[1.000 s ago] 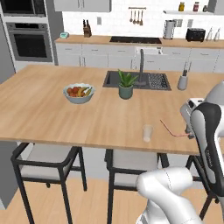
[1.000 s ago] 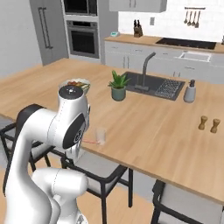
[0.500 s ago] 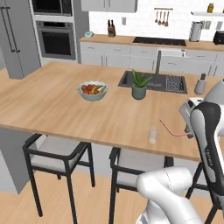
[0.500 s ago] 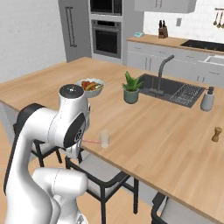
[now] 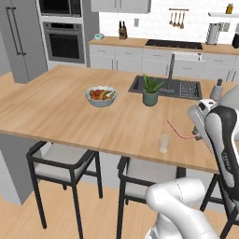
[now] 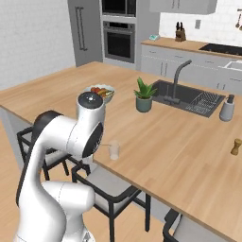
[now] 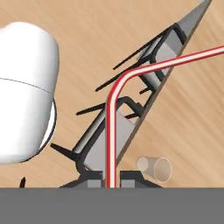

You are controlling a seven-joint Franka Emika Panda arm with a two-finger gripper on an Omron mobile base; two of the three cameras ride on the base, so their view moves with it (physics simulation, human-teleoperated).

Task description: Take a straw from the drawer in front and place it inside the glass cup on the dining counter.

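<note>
My gripper [image 7: 110, 179] is shut on the straw [image 7: 109, 131], a thin red-and-white stick that rises from between the fingertips and bends off to the upper right. In the left base view the gripper [image 5: 200, 136] hangs over the dining counter [image 5: 70, 109] near its front edge, and the straw [image 5: 179, 133] points left from it. The glass cup [image 5: 164, 143] stands upright on the counter just left of and below the straw's tip. It also shows as a clear tumbler, the glass cup [image 7: 155, 168], [image 6: 114, 150]. The drawer stands open under the back counter.
A fruit bowl [image 5: 101, 95], a potted plant [image 5: 150, 91] and a dark sink [image 5: 182, 87] with a tap sit further back on the counter. Black-framed stools [image 5: 60, 161] stand under the front edge. A small wooden grinder [image 6: 235, 146] stands at the right.
The whole scene has slid sideways in both base views, so the base has moved. The arm has begun to move and the straw stays in the gripper.
</note>
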